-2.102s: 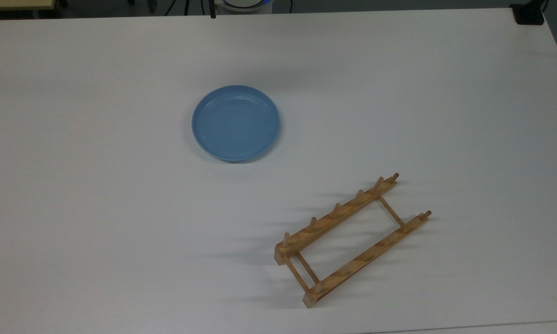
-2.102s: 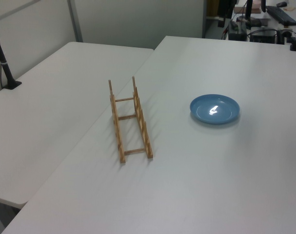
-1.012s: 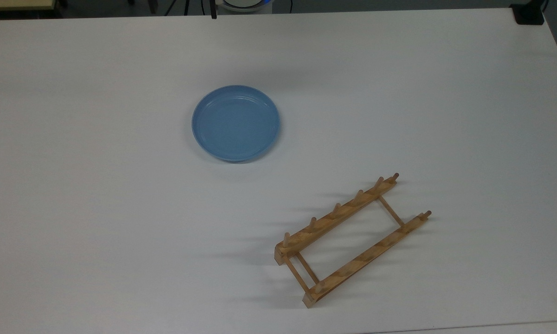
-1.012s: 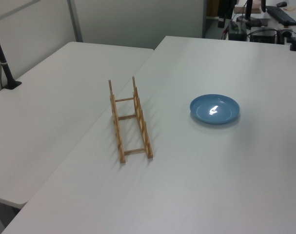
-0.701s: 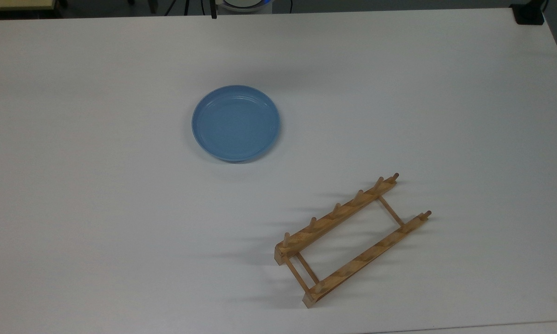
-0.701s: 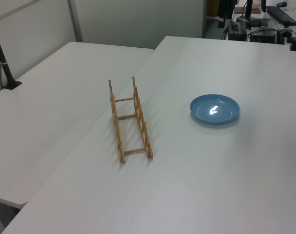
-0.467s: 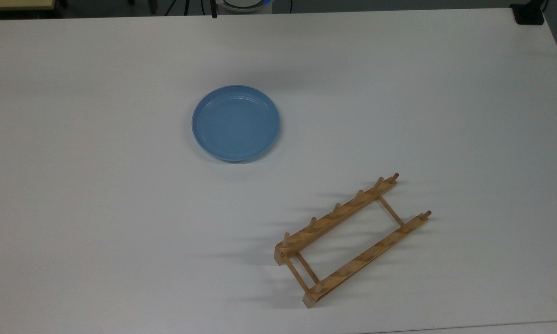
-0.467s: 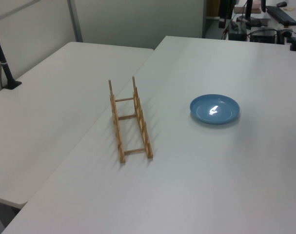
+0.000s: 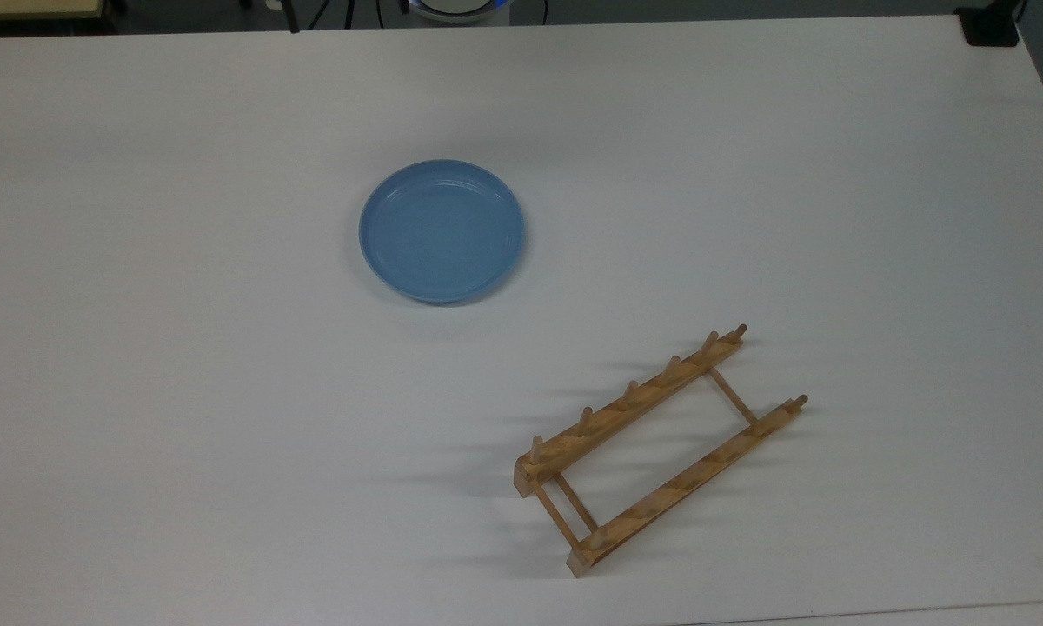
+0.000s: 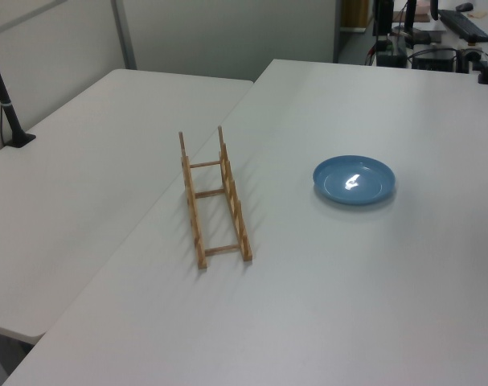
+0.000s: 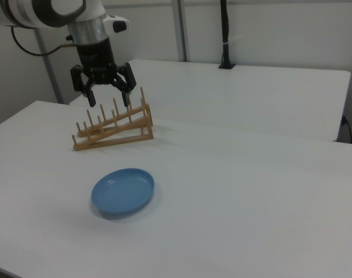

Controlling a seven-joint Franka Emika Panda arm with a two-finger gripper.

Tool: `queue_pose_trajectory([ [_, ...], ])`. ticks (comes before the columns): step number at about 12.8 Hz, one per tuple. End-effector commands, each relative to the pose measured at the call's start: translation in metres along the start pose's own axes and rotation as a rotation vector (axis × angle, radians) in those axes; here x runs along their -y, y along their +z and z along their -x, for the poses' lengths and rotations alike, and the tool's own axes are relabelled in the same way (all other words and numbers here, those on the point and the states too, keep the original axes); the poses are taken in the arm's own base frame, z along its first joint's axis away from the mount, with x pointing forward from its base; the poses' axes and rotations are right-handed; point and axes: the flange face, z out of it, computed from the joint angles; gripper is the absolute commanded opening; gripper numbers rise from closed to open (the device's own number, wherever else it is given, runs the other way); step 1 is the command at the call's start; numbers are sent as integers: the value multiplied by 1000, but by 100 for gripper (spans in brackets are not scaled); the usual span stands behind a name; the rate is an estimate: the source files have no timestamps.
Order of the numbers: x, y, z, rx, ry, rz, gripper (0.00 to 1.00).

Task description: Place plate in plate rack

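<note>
— Blue plate (image 9: 441, 230) lies flat mid-table (image 9: 139, 391), unmoved; wooden plate rack (image 9: 656, 452) sits toward the top view's bottom edge.
— The gripper (image 11: 104, 94)?
— Spread open, empty, aloft. Nothing grasped yet.

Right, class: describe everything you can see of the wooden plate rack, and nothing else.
The plate rack is small, light-brown and looks wooden: two parallel rails lined with upright pegs, joined by thin crossbars like a ladder. It stands empty on the white table, set diagonally in the top view. Only the table touches it.
</note>
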Motion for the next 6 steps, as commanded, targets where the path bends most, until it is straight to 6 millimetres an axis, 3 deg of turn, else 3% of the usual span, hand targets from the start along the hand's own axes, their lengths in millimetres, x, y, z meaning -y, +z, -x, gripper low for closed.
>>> queue_pose_trajectory([
  [1,0,10,8,63,-35,-3,100],
  [6,-15,83,1,92,-28,-16,100],
])
